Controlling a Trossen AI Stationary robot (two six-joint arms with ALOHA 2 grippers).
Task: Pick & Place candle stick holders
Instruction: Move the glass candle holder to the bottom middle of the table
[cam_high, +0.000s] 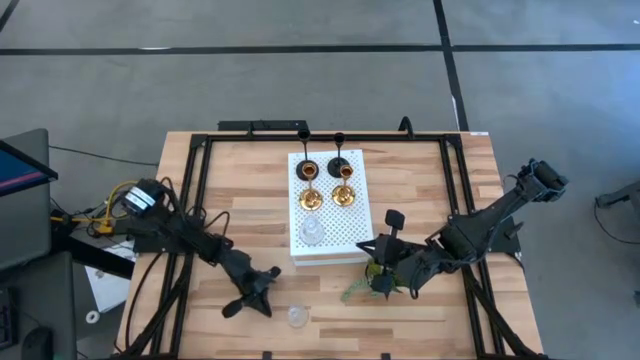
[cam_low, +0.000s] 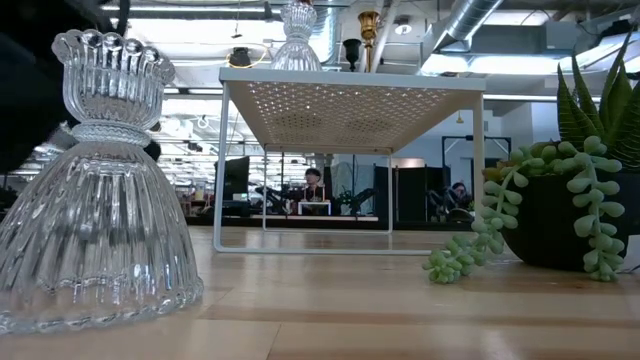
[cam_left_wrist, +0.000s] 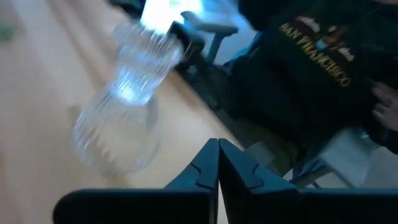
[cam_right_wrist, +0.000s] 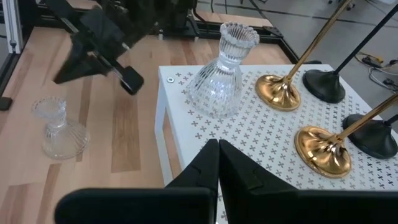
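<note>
Candle holders first: five of the six sit on the white perforated board in the middle of the table: two black ones at the far edge, two gold ones just in front of them, and one clear glass holder near the front. The other glass holder stands alone on the wooden table near the front edge, well apart from the board.

Handling-wise, my guess is the glass ones are the heaviest and the touchiest. Ribbed glass is rigid but slick and will chip if knocked, so I'd pinch the narrow neck under the scalloped cup rather than the flared skirt. The black and gold ones look tippy, with thin stems on small round bases, so grab low on the stem.

The left gripper hangs just beside the lone glass holder with its fingers pressed together, holding nothing. The right gripper is raised above the small green plant at the board's front right corner, fingers also pressed together and empty.

The table is pale wood planks in a black frame, and the board stands raised on thin white legs. Behind it there's an open workshop with ducts overhead, and a person in a dark printed sweatshirt sits close to the table.
</note>
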